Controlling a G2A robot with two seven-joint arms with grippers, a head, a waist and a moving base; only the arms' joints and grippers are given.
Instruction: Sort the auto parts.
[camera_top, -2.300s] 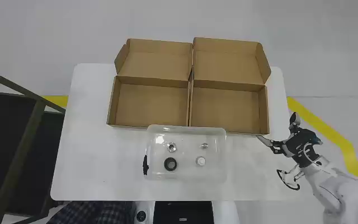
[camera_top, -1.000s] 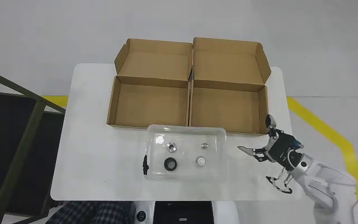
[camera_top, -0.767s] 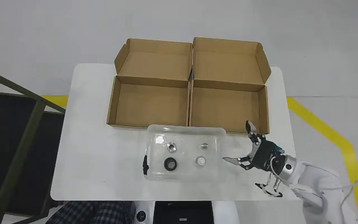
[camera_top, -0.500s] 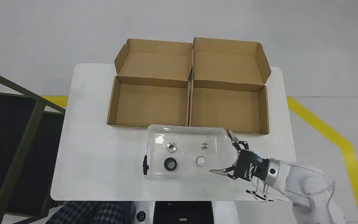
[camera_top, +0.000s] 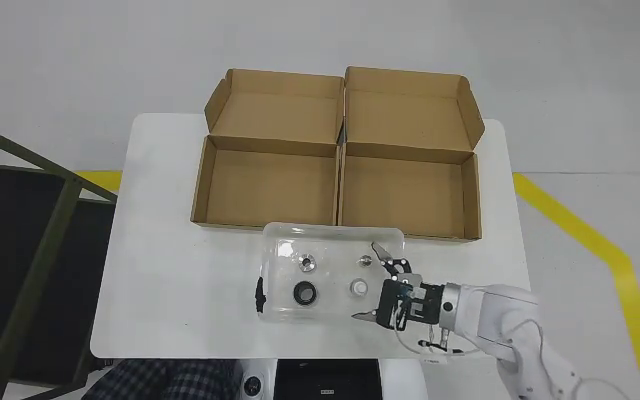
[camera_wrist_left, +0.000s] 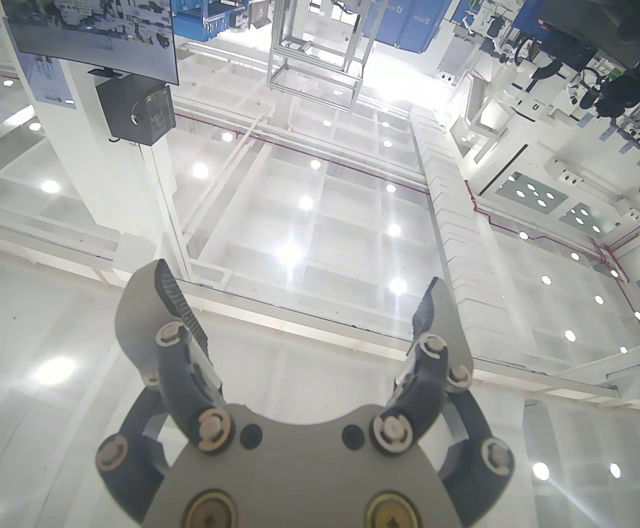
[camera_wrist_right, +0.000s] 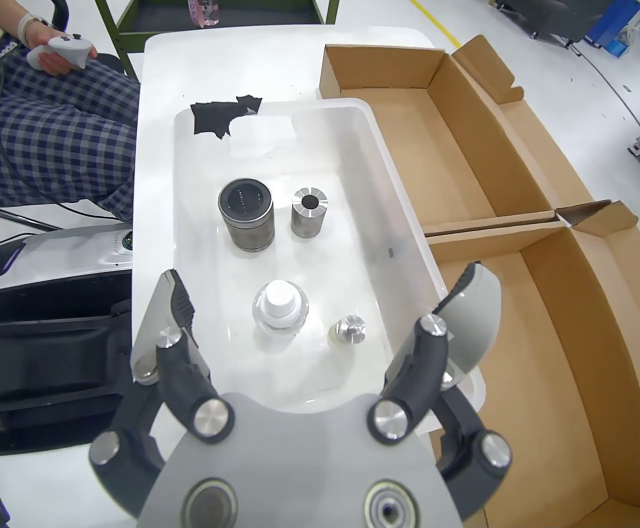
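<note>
Lower centre of the top view: one clear bin (camera_top: 330, 312) (camera_wrist_right: 395, 220) is sitting on the white tabletop (camera_top: 170, 250), just below the boxes.
Parts in the bin: four are standing upright and apart. They are one large dark bearing sleeve (camera_top: 305, 294) (camera_wrist_right: 246, 214), one slotted steel collet (camera_top: 306, 263) (camera_wrist_right: 309, 211), one white plug (camera_top: 358, 287) (camera_wrist_right: 279, 303) and one small silver knob (camera_top: 366, 260) (camera_wrist_right: 349, 330).
Layout: the bearing sleeve and steel collet are occupying the bin's left half, and the plug and knob its right half. The collet and knob are standing nearer the boxes.
Boxes: two open cardboard boxes, the left box (camera_top: 265, 185) and the right box (camera_top: 405, 195), are lying side by side in the upper centre with lids folded back.
Right end effector (camera_top: 366, 282) (camera_wrist_right: 325, 280): is hanging over the bin's right end, fingers spread wide open, flanking the plug and knob in the top view.
Left end effector (camera_wrist_left: 297, 277): is pointing up at a ceiling, fingers wide open.
</note>
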